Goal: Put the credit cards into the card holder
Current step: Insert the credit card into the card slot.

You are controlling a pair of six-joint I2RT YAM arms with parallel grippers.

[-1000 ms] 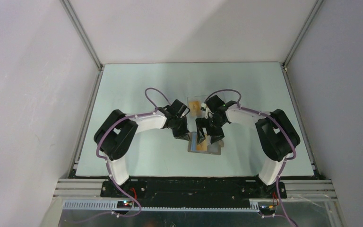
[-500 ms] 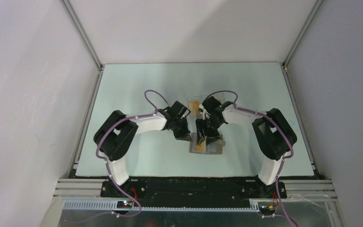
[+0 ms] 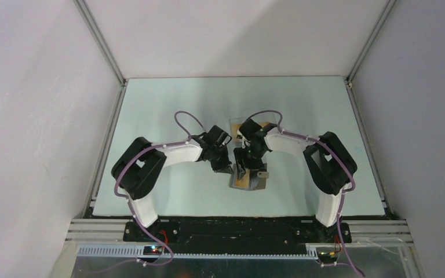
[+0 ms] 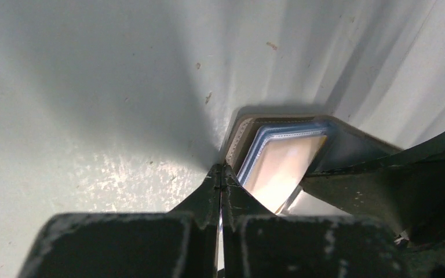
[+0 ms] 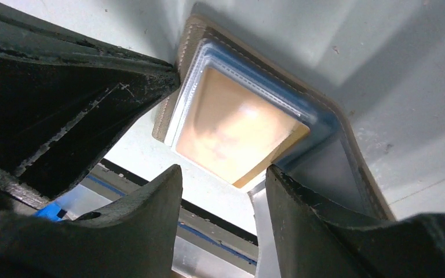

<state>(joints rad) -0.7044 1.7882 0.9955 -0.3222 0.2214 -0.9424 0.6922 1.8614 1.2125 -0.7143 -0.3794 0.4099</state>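
no legible text, labels or numbers on anything

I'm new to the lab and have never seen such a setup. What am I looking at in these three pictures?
Two robot arms stand bolted to a table. The wide picture looks down from above; the two close-ups come from cameras on each wrist. On the table lies an open grey-taupe card holder with an orange card partly in its clear pocket. The left gripper is shut, its tip at the holder's corner. The right gripper stands open at the card's protruding corner.
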